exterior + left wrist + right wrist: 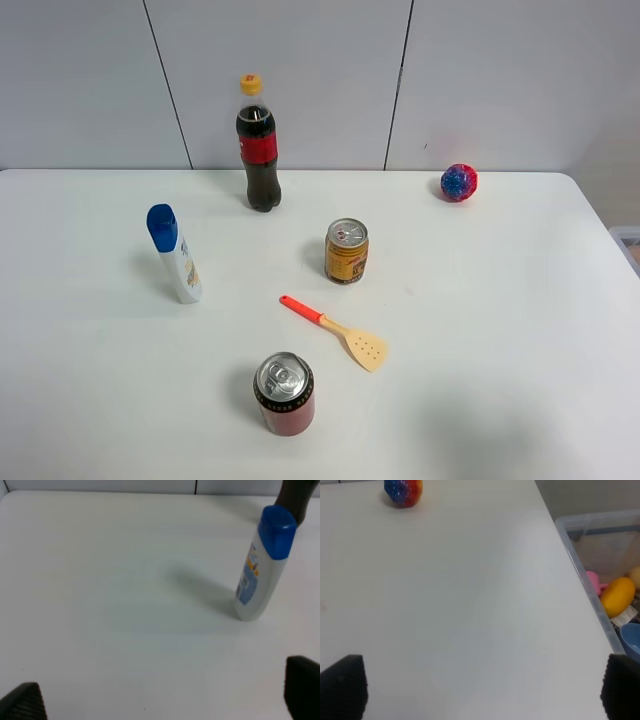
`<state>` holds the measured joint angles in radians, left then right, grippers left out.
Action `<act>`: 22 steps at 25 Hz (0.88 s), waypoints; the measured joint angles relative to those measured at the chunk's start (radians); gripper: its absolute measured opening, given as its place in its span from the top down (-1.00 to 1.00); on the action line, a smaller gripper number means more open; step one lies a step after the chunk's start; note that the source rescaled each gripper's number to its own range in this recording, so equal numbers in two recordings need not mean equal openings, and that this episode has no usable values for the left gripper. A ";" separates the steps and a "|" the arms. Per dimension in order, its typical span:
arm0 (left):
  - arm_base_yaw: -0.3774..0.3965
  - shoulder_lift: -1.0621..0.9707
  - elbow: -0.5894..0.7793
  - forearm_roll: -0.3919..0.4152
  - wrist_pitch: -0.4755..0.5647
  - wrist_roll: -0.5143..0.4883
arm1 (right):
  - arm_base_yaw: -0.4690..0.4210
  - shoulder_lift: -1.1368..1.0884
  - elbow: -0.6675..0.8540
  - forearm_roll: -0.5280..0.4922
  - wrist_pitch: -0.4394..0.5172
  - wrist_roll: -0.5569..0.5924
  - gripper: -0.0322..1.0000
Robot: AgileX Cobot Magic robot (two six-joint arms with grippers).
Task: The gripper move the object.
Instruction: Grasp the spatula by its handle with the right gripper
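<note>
The toy spatula (336,330) lies flat on the white table (500,300) near the middle front, its orange-red handle pointing back left and its pale yellow perforated blade front right. It shows only in the exterior high view. Neither arm shows in that view. In the left wrist view my left gripper (162,700) is open and empty over bare table, its black fingertips (22,702) far apart. In the right wrist view my right gripper (480,690) is open and empty near the table's right edge, fingertips (342,685) wide apart.
A cola bottle (257,145) stands at the back. A gold can (346,250) stands behind the spatula and a red can (284,392) in front of it. A white bottle with blue cap (175,253) (261,565) stands left. A red-and-blue ball (459,182) (403,492) lies back right. A clear bin (605,565) of toys sits off the right edge.
</note>
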<state>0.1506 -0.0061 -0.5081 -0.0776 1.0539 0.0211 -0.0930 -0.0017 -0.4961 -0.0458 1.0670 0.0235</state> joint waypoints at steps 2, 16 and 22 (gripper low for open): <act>0.000 0.000 0.000 0.000 0.000 0.000 | 0.000 0.000 0.000 0.000 0.000 0.000 -0.84; 0.000 0.000 0.000 0.000 0.000 0.000 | 0.000 0.000 0.000 0.000 0.000 0.000 -0.84; 0.000 0.000 0.000 0.000 0.000 0.000 | 0.000 0.069 0.000 0.036 -0.001 -0.089 -0.84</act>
<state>0.1506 -0.0061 -0.5081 -0.0776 1.0539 0.0211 -0.0930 0.0677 -0.4961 -0.0102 1.0659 -0.0652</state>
